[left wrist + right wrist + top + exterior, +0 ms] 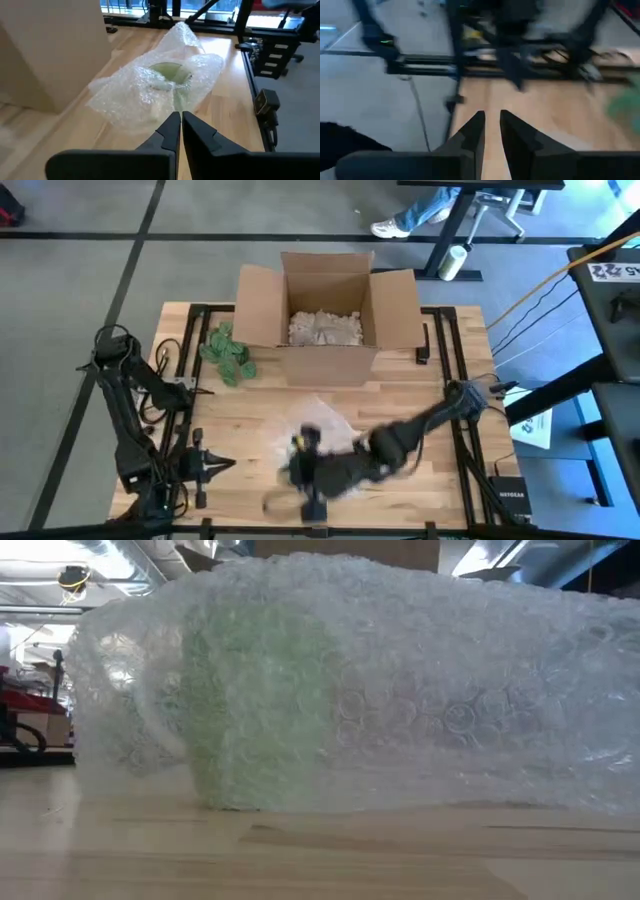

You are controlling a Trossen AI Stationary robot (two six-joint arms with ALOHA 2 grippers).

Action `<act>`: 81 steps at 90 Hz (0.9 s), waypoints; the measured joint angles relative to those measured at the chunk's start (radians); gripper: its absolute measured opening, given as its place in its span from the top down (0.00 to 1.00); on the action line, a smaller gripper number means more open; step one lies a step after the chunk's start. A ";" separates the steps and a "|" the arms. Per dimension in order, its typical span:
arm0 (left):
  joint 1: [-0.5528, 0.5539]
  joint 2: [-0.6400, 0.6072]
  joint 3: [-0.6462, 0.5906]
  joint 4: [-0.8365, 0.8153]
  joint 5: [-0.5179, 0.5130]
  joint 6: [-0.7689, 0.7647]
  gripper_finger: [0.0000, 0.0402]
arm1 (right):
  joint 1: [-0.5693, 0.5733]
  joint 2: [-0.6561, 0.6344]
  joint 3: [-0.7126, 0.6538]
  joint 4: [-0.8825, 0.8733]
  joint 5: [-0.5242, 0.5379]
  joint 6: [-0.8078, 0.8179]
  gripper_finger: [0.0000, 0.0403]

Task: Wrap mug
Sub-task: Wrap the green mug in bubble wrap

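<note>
A pale green mug (pixel 170 74) stands on the wooden table inside a loose heap of clear bubble wrap (pixel 150 92). The low view shows the mug (pixel 260 710) through the wrap (pixel 450 710), its bottom on the table. My right gripper (pixel 292 478) hangs over the near side of the wrap, blurred. In its own wrist view my right gripper (pixel 491 120) has a narrow gap with nothing between the fingers. My left gripper (pixel 177 119) is shut to the left of the wrap and points at it; in the high view my left gripper (pixel 226 464) stands apart from the wrap.
An open cardboard box (pixel 325 320) with packing paper inside stands at the table's far middle. A crumpled green thing (pixel 228 352) lies to the box's left. Black frame rails and cables run along the table's left and right edges.
</note>
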 joint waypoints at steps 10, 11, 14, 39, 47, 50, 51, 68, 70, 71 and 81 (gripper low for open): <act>-0.013 0.000 0.000 0.001 -0.003 -0.012 1.00 | 0.018 0.067 -0.049 0.016 0.065 0.093 0.88; -0.014 0.000 0.000 0.001 -0.003 -0.013 1.00 | 0.020 0.072 -0.059 0.015 0.072 0.107 0.88; -0.019 0.000 0.000 0.001 -0.003 -0.020 1.00 | 0.022 0.085 -0.093 0.038 0.078 0.147 0.88; -0.091 0.001 -0.043 -0.001 -0.002 -0.160 1.00 | -0.001 0.031 -0.473 0.723 -0.026 0.096 0.88; -0.117 0.001 -0.073 0.008 -0.002 -0.272 1.00 | -0.044 0.021 -0.579 0.888 -0.039 0.096 0.88; -0.125 0.001 -0.082 0.011 0.001 -0.309 1.00 | -0.061 0.021 -0.617 0.918 -0.049 0.100 0.88; -0.128 0.001 -0.085 0.010 -0.002 -0.318 1.00 | -0.067 0.022 -0.628 0.931 -0.055 0.102 0.88; -0.138 0.001 -0.101 0.000 0.007 -0.405 1.00 | -0.130 -0.058 -0.797 1.052 -0.127 0.119 0.88; -0.138 0.001 -0.101 -0.005 0.007 -0.405 1.00 | -0.133 -0.081 -0.817 1.065 -0.123 0.118 0.88; -0.138 0.000 -0.101 -0.006 0.007 -0.405 1.00 | -0.136 -0.091 -0.828 1.072 -0.119 0.118 0.88; -0.125 -0.001 -0.101 -0.069 0.034 -0.447 1.00 | -0.143 -0.205 -0.969 1.087 -0.028 0.086 0.88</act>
